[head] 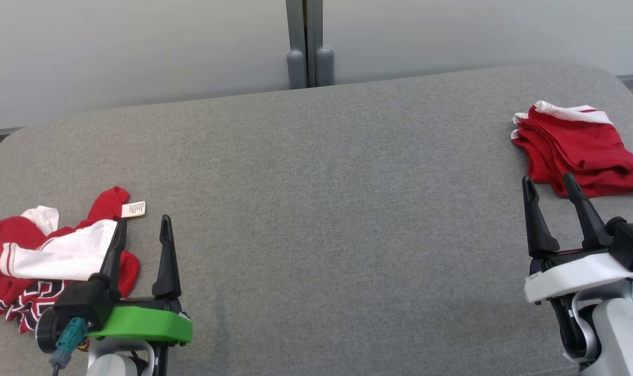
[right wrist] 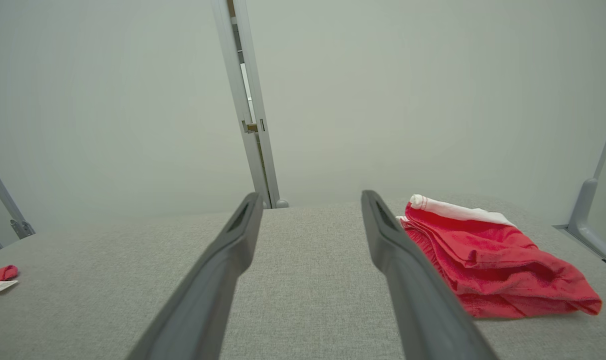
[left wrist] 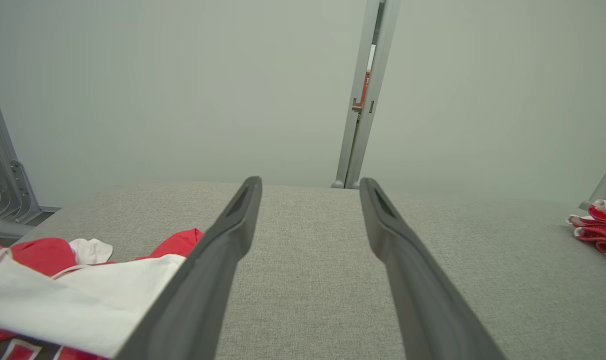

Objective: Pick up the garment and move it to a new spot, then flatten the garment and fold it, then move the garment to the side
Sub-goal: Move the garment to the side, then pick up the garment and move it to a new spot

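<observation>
Grey table (head: pixel 316 183) holds two red-and-white pieces: crumpled garment (head: pixel 50 256), folded garment (head: pixel 583 151).

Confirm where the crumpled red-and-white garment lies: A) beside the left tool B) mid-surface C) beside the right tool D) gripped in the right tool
A: the crumpled garment lies bunched on the grey surface next to the open left tool, not gripped.
</observation>
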Motion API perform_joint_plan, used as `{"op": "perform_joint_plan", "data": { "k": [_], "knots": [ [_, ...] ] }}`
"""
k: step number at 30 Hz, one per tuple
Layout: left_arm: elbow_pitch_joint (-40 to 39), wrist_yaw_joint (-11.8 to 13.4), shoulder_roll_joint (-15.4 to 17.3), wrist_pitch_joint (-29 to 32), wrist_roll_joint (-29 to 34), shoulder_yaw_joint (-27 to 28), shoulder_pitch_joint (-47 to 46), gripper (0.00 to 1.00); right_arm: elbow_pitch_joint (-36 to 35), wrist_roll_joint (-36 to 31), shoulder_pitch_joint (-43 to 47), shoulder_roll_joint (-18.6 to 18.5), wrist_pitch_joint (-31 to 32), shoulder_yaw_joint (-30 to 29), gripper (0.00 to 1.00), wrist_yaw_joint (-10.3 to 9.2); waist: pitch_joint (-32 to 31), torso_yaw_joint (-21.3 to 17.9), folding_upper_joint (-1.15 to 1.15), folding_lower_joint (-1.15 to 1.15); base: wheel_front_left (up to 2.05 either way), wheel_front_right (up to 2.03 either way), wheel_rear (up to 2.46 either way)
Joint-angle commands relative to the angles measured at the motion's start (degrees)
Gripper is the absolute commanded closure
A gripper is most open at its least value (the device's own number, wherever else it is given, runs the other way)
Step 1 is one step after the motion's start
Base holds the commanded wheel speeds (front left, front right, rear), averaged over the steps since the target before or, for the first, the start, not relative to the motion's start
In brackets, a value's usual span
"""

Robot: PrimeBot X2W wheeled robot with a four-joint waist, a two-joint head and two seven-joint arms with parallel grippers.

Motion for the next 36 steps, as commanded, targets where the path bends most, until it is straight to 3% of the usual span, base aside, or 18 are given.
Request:
{"op": "perform_joint_plan", "data": {
  "k": [1, 17, 36],
  "knots": [
    [-0.2, 0.1, 0.2, 0.0, 0.1, 0.1, 0.5, 0.00, -0.2, -0.5, 0.6, 0.2, -0.2, -0.2, 0.00, -0.07, 0.0, 0.0, 0.00, 0.00, 0.00, 0.00, 0.00],
    [0.1, 1.2, 0.2, 0.0, 1.4, 0.0, -0.5, 0.00, 0.7, 0.0, 0.1, -0.4, -0.2, 1.9, 0.00, -0.06, 0.0, 2.2, 0.00, 0.00, 0.00, 0.00, 0.00],
    [2.3, 4.6, 0.2, 0.0, -0.2, 1.3, 0.5, 0.00, 1.2, 3.4, -1.7, -0.1, -0.2, 11.0, 0.00, -0.06, 0.5, 17.4, 0.00, 0.00, 0.00, 0.00, 0.00]
  ]
}}
